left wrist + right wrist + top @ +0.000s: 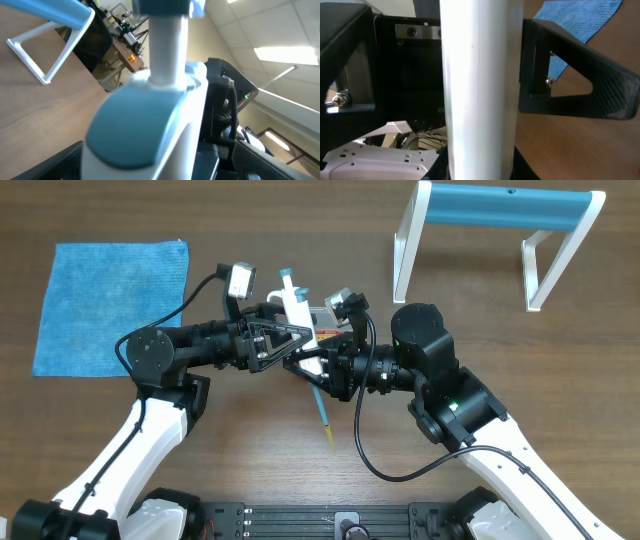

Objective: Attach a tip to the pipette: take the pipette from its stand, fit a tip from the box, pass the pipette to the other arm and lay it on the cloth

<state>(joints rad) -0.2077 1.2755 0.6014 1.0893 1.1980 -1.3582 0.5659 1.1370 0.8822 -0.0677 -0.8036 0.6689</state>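
Note:
The pipette (296, 304), white with a blue top, hangs above the middle of the table between both arms, its yellow tip (327, 426) pointing toward the table's near edge. My left gripper (292, 340) comes in from the left and is open around the upper body, just below the head. The left gripper's black fingers (560, 65) stand open on both sides of the white shaft (480, 90). My right gripper (314, 370) is shut on the pipette a little lower down. The blue head (145, 120) looms close in the left wrist view, with the right arm (225, 100) behind it.
The blue cloth (110, 305) lies flat at the far left, also seen as the cloth (580, 15) beyond the right fingers. The white and blue pipette stand (500, 225) sits at the far right, with the stand (50, 35) behind the pipette. Bare wood lies between them.

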